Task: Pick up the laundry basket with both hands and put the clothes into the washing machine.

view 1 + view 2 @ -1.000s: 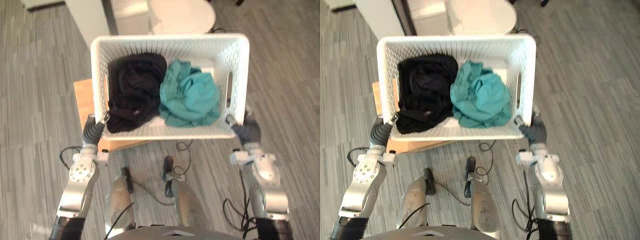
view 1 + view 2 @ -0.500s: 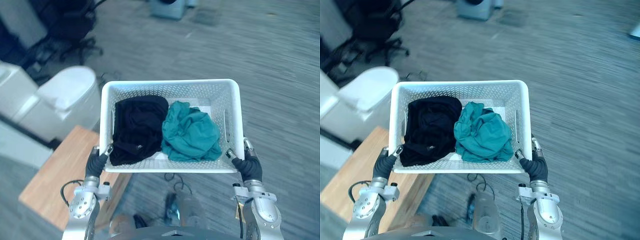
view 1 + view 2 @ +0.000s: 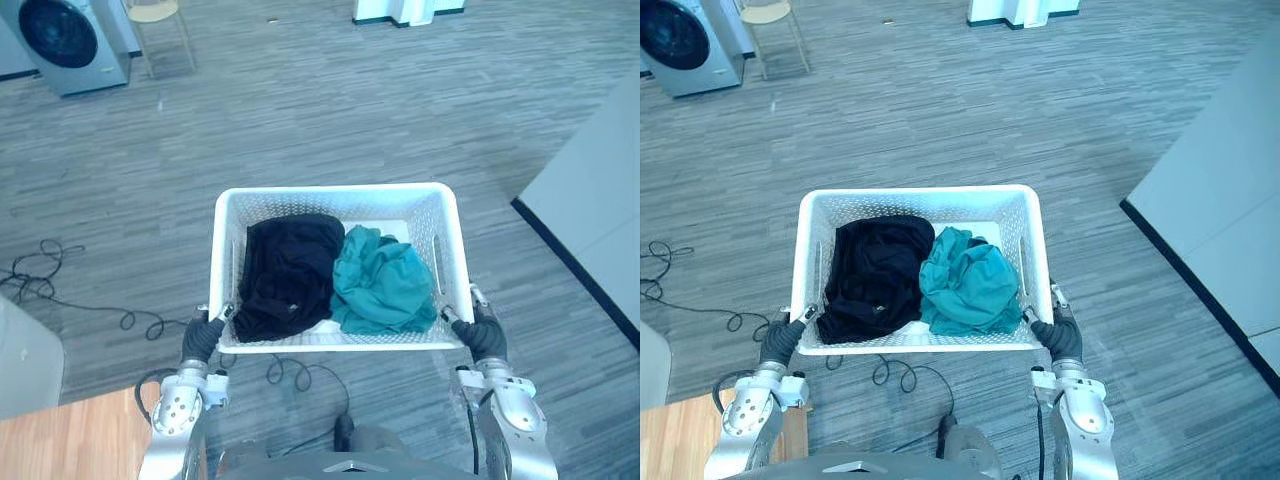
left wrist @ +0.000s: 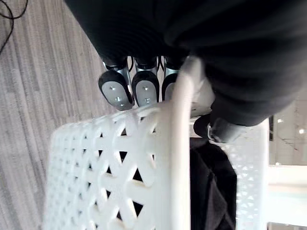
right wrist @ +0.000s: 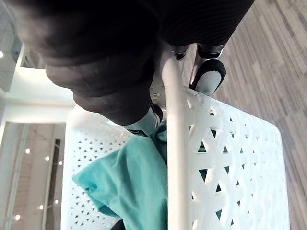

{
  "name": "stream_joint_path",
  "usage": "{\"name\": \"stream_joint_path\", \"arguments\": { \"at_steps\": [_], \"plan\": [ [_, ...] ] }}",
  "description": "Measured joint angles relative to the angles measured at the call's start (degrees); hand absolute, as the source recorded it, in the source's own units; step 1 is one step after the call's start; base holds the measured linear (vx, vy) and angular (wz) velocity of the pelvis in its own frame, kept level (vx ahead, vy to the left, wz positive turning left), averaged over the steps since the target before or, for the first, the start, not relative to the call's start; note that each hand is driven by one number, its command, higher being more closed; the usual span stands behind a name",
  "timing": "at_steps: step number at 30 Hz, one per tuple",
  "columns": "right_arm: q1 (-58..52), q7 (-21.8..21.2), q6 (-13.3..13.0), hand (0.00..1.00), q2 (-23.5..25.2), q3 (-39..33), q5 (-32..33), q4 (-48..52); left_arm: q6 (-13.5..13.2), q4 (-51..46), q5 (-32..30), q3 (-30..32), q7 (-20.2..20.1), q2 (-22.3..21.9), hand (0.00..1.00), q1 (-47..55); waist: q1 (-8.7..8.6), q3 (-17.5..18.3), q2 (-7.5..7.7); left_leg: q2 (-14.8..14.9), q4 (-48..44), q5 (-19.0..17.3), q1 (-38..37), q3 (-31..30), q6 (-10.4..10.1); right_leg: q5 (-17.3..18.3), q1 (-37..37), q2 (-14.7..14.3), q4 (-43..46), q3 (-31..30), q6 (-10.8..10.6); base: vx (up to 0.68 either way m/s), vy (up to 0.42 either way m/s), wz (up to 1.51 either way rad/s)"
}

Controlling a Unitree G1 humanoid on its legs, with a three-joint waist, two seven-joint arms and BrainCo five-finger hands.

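Observation:
A white perforated laundry basket (image 3: 330, 192) hangs level above the grey floor, carried at its two near corners. Inside lie a black garment (image 3: 290, 275) on the left and a teal garment (image 3: 385, 285) on the right. My left hand (image 3: 203, 335) clamps the near left corner: its fingers (image 4: 115, 91) press the outer wall and the thumb (image 4: 225, 129) hooks inside the rim (image 4: 177, 158). My right hand (image 3: 480, 335) grips the near right corner the same way, thumb (image 5: 139, 122) inside beside the teal cloth (image 5: 129, 187). A front-loading washing machine (image 3: 60, 40) stands far off at the upper left.
A stool (image 3: 155, 15) stands beside the washing machine. A white wall panel (image 3: 590, 190) with a dark base runs along the right. A wooden table corner (image 3: 60, 440) shows at the lower left, and loose cable (image 3: 40, 265) lies on the floor to the left.
The whole view has swung away from the wooden table and white appliance towards open floor, bringing the washing machine into sight. The basket stays in both hands.

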State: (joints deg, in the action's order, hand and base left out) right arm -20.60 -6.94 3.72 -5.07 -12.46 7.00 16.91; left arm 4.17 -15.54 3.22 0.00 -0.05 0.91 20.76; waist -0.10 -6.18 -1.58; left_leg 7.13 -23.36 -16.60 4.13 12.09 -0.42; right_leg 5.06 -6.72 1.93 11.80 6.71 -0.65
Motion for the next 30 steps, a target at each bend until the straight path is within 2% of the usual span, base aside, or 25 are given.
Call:
{"name": "stream_joint_path", "arguments": {
  "at_steps": [1, 2, 8, 12, 14, 16, 17, 18, 19, 21, 22, 23, 24, 25, 26, 27, 28, 29, 30],
  "plan": [
    [-0.17, 0.00, 0.00, 1.00, -0.10, 0.03, 0.31, 0.00, -0.14, -0.36, 0.00, -0.03, 0.00, 0.04, 1.00, 0.06, 0.19, 0.25, -0.67, -0.36, 3.86, 1.77, -0.33, -0.85, 0.37, -0.08, -0.21, -0.12, 0.19, 0.06, -0.23, -0.07, 0.158, -0.11],
    [-0.09, -0.03, 0.00, 1.00, 0.10, 0.50, 0.56, -0.40, -0.42, -0.54, 0.01, 0.31, 0.04, 0.01, 1.00, 0.36, 0.63, 0.37, -0.55, -0.71, 5.27, 2.49, -1.00, -1.11, -0.92, 0.14, -0.91, 0.01, 0.94, -0.51, -0.67, -0.06, 0.123, -0.08],
    [0.41, -0.13, 0.01, 1.00, 0.14, 2.80, 2.28, -0.30, -0.43, -1.74, 0.00, 2.98, 0.08, 0.39, 1.00, 0.91, 2.25, 0.40, -0.08, -3.68, 6.38, 3.28, 0.19, -1.10, 0.65, -1.87, -0.97, 2.29, -1.83, -1.28, -2.55, -0.03, 0.124, 0.05],
    [2.15, 0.27, 0.01, 1.00, 0.15, 3.01, 2.36, -0.59, -0.69, -2.41, 0.01, 3.61, 0.20, 0.25, 1.00, 0.70, 2.26, 0.30, -0.12, -3.37, 3.33, 1.92, 3.97, -1.47, 0.96, -3.04, -1.08, 2.76, -4.76, 0.19, -3.02, -0.02, 0.080, 0.08],
    [2.17, 1.36, 0.01, 1.00, 0.61, 2.95, 2.13, -0.59, -0.69, -2.55, -0.04, 3.44, 0.25, 0.23, 1.00, 0.71, 2.31, 0.13, 0.11, -3.68, 2.76, 0.74, 4.16, -1.64, 1.07, -1.98, -0.90, 3.13, -4.20, 0.72, -3.69, 0.03, 0.066, 0.20],
    [1.74, 2.11, 0.00, 1.00, 2.49, 2.41, 1.61, -0.47, -0.68, -2.55, -0.26, 2.05, 0.74, 0.62, 1.00, 0.70, 1.19, -0.37, 0.59, -4.57, 2.49, -1.08, 2.57, -2.21, 1.81, 2.21, -1.01, 5.04, 1.20, 2.34, -4.48, 0.12, 0.095, 0.39],
    [0.99, 2.46, 0.00, 1.00, 3.99, 2.25, 1.57, -0.40, -0.68, -2.78, -0.61, 1.77, 0.88, 1.10, 1.00, 0.71, 0.57, -1.02, 1.83, -6.16, 3.71, -1.51, 0.36, -3.04, 2.37, 5.10, -3.03, 7.23, 9.74, 3.05, -3.50, 0.15, 0.057, 0.24],
    [0.97, 2.49, 0.06, 1.00, 4.76, 2.25, 1.53, -0.65, -0.67, -2.81, -0.94, 2.02, 1.13, 1.45, 1.00, 0.67, 0.53, -1.13, 2.30, -6.92, 5.05, -1.45, -1.27, -3.13, 3.55, 5.25, -6.96, 9.04, 18.75, 3.27, -2.52, 0.21, 0.046, 0.12],
    [0.53, 2.56, 0.32, 1.00, 5.16, 2.44, 1.52, -1.26, -0.59, -2.85, -1.26, 2.13, 1.28, 2.44, 1.00, 0.63, -0.17, -1.46, 0.76, -6.28, 7.08, -1.24, -3.36, -3.26, 4.16, 6.73, -12.09, 8.57, 23.87, 3.42, 0.04, 0.26, 0.051, -0.10],
    [0.66, 2.56, 0.33, 1.00, 5.18, 2.86, 1.56, -1.76, -0.61, -3.32, -1.26, 2.18, 1.35, 3.15, 1.00, 0.52, -0.36, -1.45, 0.79, -5.89, 8.91, -1.32, -4.52, -3.02, 4.01, 6.53, -14.49, 6.96, 19.96, 3.05, -0.16, 0.31, 0.029, -0.12],
    [0.78, 2.59, 0.32, 1.00, 5.21, 2.73, 1.58, -1.78, -0.61, -3.35, -1.33, 2.16, 1.36, 3.27, 1.00, -0.31, -0.54, -1.58, 0.93, -5.53, 9.99, -2.11, -5.48, -2.87, 3.51, 4.20, -17.35, 4.70, 13.22, 1.80, -0.46, 0.36, -0.022, -0.12],
    [0.88, 2.59, 0.32, 1.00, 5.18, 2.60, 1.59, -1.78, -0.60, -3.31, -1.48, 2.13, 1.35, 3.25, 1.00, -0.67, -0.75, -1.77, 0.86, -5.28, 10.38, -2.55, -6.12, -2.87, 3.11, 2.49, -18.36, 3.74, 10.41, 1.31, -0.88, 0.50, -0.058, 0.01],
    [1.04, 2.63, 0.32, 1.00, 5.13, 2.29, 1.60, -1.81, -0.60, -2.94, -1.95, 2.00, 1.33, 3.25, 1.00, -1.50, -1.70, -2.13, 0.58, -4.69, 10.89, -3.14, -7.77, -2.90, 2.08, -1.64, -19.61, 1.94, 3.75, 0.08, -1.39, 0.48, -0.069, 0.15],
    [1.03, 2.69, 0.33, 1.00, 5.11, 2.13, 1.60, -1.80, -0.60, -2.62, -2.30, 1.89, 1.33, 3.25, 1.00, -2.06, -2.27, -2.28, 0.57, -4.57, 11.68, -3.57, -9.08, -3.33, 1.62, -4.10, -19.78, 1.45, 0.12, -0.15, -1.98, 0.44, -0.068, 0.37],
    [0.92, 3.15, 0.34, 1.00, 5.01, 2.18, 1.60, -1.74, -0.61, -1.89, -2.39, 1.87, 1.36, 3.29, 1.00, -3.14, -3.62, -2.29, 0.60, -4.56, 13.13, -4.57, -11.78, -4.25, 0.26, -7.28, -20.42, 0.90, -4.06, -0.18, -2.47, 0.60, -0.124, 0.44],
    [0.73, 3.64, 0.34, 1.00, 4.92, 2.61, 1.60, -1.40, -0.60, -1.17, -2.43, 1.84, 1.39, 3.11, 1.00, -4.23, -4.12, -2.08, 0.96, -4.22, 13.27, -6.00, -14.71, -4.43, -1.96, -10.89, -20.82, 0.55, -3.68, -1.13, -1.55, 0.61, -0.139, 0.43],
    [0.80, 3.83, 0.36, 1.00, 4.63, 2.68, 1.59, -1.41, -0.60, -0.66, -2.54, 1.65, 1.46, 2.77, 1.00, -4.78, -4.34, -2.01, 0.47, -3.51, 11.90, -6.59, -15.32, -4.45, -2.70, -14.20, -21.10, 0.01, -0.71, -2.09, -1.13, 0.73, -0.203, 0.25],
    [1.25, 4.04, 0.43, 1.00, 3.79, 2.57, 1.58, -1.37, -0.60, 0.29, -3.32, 1.41, 1.76, 1.91, 1.00, -6.24, -4.17, -2.58, -1.60, -0.76, 4.40, -6.66, -13.81, -4.34, -2.98, -11.40, -22.19, -1.06, 6.39, -0.80, -0.73, 0.49, -0.162, 0.18],
    [1.39, 4.30, 0.46, 1.00, 3.53, 2.56, 1.59, -0.85, -0.60, 0.40, -3.72, 1.31, 1.96, 1.61, 1.00, -6.87, -4.23, -3.02, -2.45, 1.22, -4.81, -4.93, -10.83, -4.28, -2.47, -7.74, -21.91, -1.44, 10.31, 0.53, 0.36, 0.66, -0.256, 0.16]
  ]
}}
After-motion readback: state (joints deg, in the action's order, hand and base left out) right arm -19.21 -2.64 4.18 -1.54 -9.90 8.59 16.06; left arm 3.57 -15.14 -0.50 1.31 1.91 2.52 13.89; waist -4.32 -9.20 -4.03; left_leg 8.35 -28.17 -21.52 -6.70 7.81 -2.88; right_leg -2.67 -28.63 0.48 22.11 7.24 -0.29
